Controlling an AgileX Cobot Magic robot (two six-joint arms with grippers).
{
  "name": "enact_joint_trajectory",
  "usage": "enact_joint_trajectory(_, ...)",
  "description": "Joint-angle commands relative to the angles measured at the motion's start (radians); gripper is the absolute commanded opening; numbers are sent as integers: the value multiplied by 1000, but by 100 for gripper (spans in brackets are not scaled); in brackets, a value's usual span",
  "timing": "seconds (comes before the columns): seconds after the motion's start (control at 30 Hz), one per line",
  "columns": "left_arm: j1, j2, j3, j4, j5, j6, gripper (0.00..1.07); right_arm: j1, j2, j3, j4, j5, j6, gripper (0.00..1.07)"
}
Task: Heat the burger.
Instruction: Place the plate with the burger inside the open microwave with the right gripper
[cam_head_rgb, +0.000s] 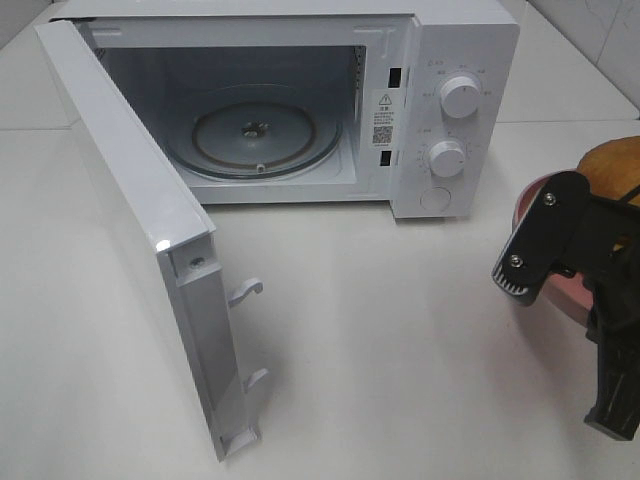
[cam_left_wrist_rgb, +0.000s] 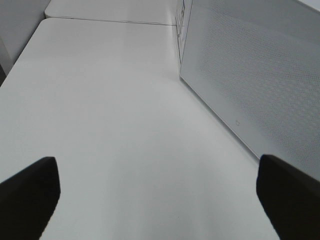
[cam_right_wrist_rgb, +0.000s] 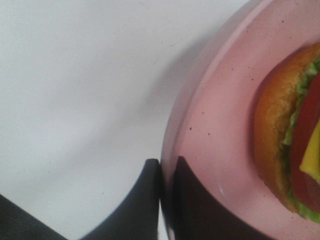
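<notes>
Microwave: a white boxy microwave oven (cam_head_rgb: 440, 100) stands at the back of the white table (cam_head_rgb: 400, 350), with two round white knobs on its right panel, one (cam_head_rgb: 460, 97) above the other (cam_head_rgb: 447, 157).
Door: the white hinged door (cam_head_rgb: 120, 200) is swung wide open to the left, and its latch hooks point out over the table.
Cavity: a round clear glass turntable (cam_head_rgb: 255, 135) lies on the floor inside.
Burger: the tall burger (cam_right_wrist_rgb: 280, 135), with a golden-brown bun, green lettuce, red tomato and yellow cheese, sits on a round pink plate (cam_right_wrist_rgb: 225, 125) held above the table. It is to the right of the microwave, at the right edge of the high view.
Right arm: it comes in low from the right edge, its black body tilted toward the near rim of the plate.
Right gripper (cam_right_wrist_rgb: 167, 175): it is clamped on the plate's rim, one black finger outside the rim and the other inside over the pink surface, clear of the bun.
Left arm: it is out of the high view. Its wrist camera looks along the bare table beside the door's dotted window panel (cam_left_wrist_rgb: 260, 75).
Left gripper (cam_left_wrist_rgb: 160, 200): its dark fingers (cam_left_wrist_rgb: 30, 195) are spread fully apart, with nothing between them.
</notes>
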Motion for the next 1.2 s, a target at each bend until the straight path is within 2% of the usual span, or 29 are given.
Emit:
enact_joint_trajectory(0.03, 3, -12, 2, -10, 4, 0, 100, 17, -12, -2, -50, -6, -11, 1)
enact_joint_trajectory(0.57, 3, -12, 2, -10, 4, 0, 100, 38, -12, -2, -50, -6, -57, 3)
enact_joint_trajectory(1.2, 3, -12, 2, -10, 4, 0, 100, 38, -12, -2, -50, -146, -367, 3)
